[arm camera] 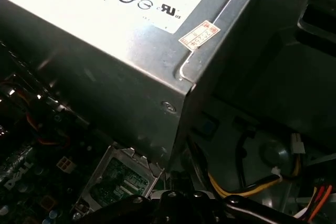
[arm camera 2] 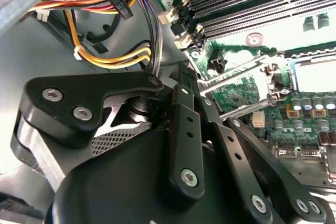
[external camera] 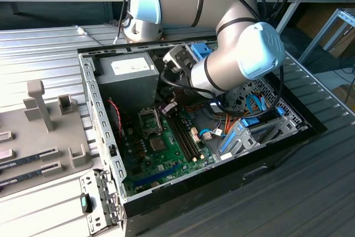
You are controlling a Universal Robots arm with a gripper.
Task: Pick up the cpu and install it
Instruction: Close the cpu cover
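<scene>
Inside the open computer case [external camera: 104, 154] on the desk [external camera: 39, 43], the hand [external camera: 166, 106] is lowered over the green motherboard [external camera: 166, 162]. Just beside the hand the socket frame [external camera: 150, 119] is seen, its levers swung open in the second wrist view. Close behind the hand stands the grey power supply [external camera: 125, 76], and coloured cables [arm camera 2: 113, 56] are bunched next to it. The hand is clenched. The cpu cannot be made out with certainty, either at the hand or in the socket.
</scene>
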